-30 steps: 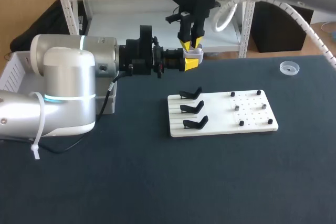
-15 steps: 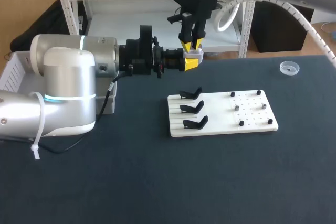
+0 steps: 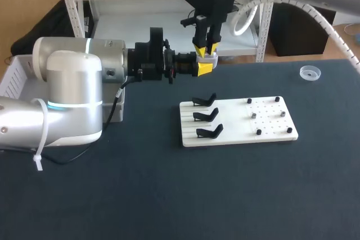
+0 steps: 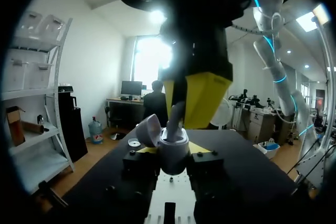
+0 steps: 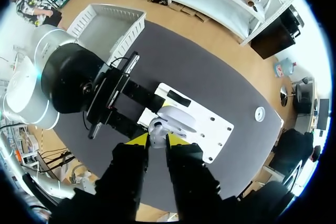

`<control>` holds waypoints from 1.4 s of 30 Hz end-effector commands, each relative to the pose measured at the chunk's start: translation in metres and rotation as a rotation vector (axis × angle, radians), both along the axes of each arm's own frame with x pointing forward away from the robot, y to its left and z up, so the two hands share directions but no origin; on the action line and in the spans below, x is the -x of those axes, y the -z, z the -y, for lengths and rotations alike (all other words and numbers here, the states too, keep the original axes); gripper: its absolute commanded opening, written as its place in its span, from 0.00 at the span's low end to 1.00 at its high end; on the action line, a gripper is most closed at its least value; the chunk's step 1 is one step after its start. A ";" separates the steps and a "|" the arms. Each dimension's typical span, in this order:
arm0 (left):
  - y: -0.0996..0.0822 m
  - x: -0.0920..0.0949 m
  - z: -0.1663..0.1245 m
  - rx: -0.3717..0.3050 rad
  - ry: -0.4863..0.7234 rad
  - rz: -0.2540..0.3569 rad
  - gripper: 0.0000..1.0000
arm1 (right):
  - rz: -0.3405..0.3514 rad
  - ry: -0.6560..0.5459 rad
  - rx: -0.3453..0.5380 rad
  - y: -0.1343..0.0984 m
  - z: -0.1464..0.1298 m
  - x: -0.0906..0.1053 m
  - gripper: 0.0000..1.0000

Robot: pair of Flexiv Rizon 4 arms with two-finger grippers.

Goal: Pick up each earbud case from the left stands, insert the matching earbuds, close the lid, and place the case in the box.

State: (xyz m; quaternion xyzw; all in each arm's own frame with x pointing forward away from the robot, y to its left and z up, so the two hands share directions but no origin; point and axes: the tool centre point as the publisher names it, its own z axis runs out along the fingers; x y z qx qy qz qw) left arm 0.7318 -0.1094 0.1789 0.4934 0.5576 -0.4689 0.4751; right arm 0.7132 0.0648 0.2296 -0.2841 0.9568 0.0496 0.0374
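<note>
**A:** What changed?

**B:** My right gripper (image 3: 206, 50) has barely moved in the last second. My left gripper (image 3: 203, 67) hasn't budged, and nothing on the desk (image 3: 169, 195) has shifted.

**A:** Meaning?

**B:** My read is that I'm mid-insert. The earbud (image 4: 176, 120) doesn't look seated yet, so I may be re-aiming over the socket. Closing the lid and boxing the case are not yet done.

**A:** Fingers?

**B:** The left fingers (image 4: 139, 163) are clenched on the case (image 4: 173, 153) from both sides. They hold it in the air near the desk's far edge, beyond the board (image 3: 270, 122). The right fingers (image 5: 137, 142) come down from above and pinch the earbud, which points down into the case's mouth.

**A:** How does the case look?

**B:** It's small, pale grey, rounded and upright. The lid (image 4: 148, 130) is flipped open and tilted off to one side. The earbud is at the opening, but I can't tell how deep it sits.

**A:** Anything else?

**B:** The three black stands (image 3: 205, 115) on the board look empty. The box (image 3: 14, 77) is at the desk's left edge beside my left arm, well apart from the case.
</note>
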 end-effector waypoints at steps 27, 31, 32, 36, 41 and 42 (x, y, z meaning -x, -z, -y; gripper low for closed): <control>0.000 0.000 0.000 0.003 -0.001 0.002 0.00 | -0.009 -0.020 0.012 0.006 -0.003 -0.003 0.22; 0.000 0.000 0.000 0.003 -0.001 0.002 0.00 | -0.005 -0.022 0.013 0.006 -0.003 -0.003 0.27; 0.000 0.000 0.000 0.003 -0.001 0.002 0.00 | -0.005 -0.023 0.014 0.005 -0.003 -0.003 0.27; 0.000 0.000 0.000 0.003 -0.001 0.002 0.00 | -0.003 -0.027 0.014 0.005 -0.003 -0.004 0.27; 0.000 0.000 0.000 0.003 -0.001 0.002 0.00 | 0.004 -0.026 0.014 0.003 -0.002 -0.005 0.29; 0.000 0.000 0.000 0.003 -0.001 0.002 0.00 | 0.006 -0.025 0.014 0.002 -0.001 -0.005 0.29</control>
